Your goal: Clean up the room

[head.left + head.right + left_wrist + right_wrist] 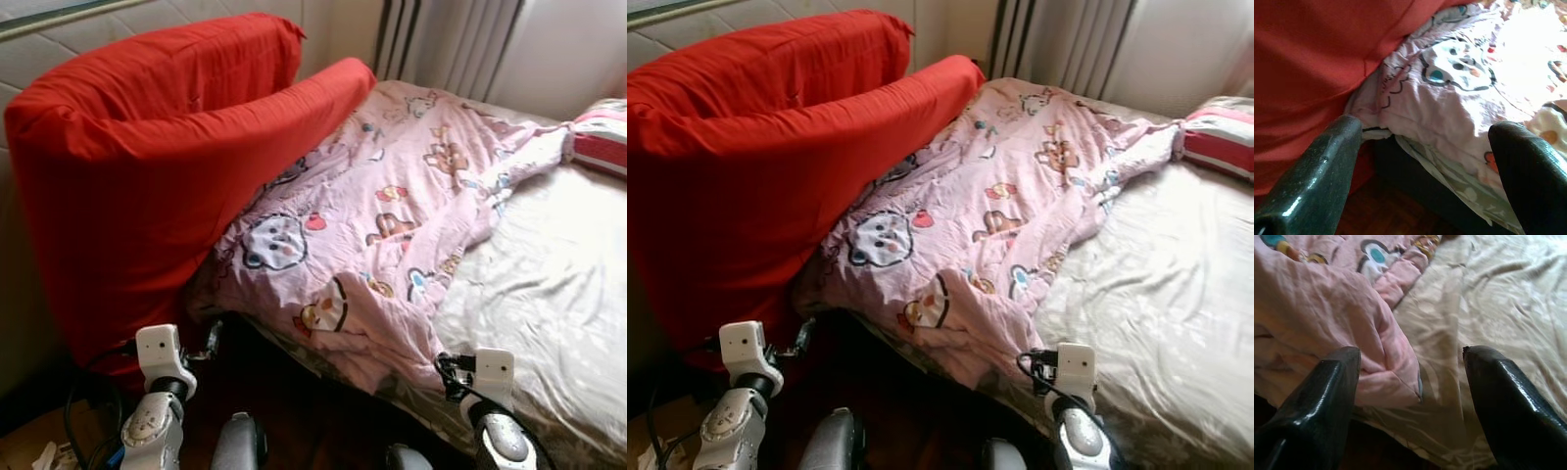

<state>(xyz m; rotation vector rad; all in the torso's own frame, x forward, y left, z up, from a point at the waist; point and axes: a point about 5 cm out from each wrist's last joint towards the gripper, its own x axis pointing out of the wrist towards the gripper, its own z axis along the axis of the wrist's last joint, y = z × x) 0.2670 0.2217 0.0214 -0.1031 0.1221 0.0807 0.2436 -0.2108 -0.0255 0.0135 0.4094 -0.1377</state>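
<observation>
A bed with a pale cream sheet (558,294) fills the frame's right. A big red fabric cushion (147,166) leans upper left, pinning a crumpled pink cartoon-print quilt (382,225) at centre. Left gripper (1425,161) and right gripper (1410,382) hover at the lower edge, fingers apart, likely poised to tidy it.

Both silver arms are raised low at the near edge of the bed, the left arm (152,416) at the corner by the headboard end and the right arm (500,431) further along the same edge. The left gripper (1425,161) has its two long black fingers (1317,181) spread wide apart with nothing between them. The right gripper (1410,396) likewise holds its glossy black fingers (1508,401) parted and grasps nothing.
</observation>
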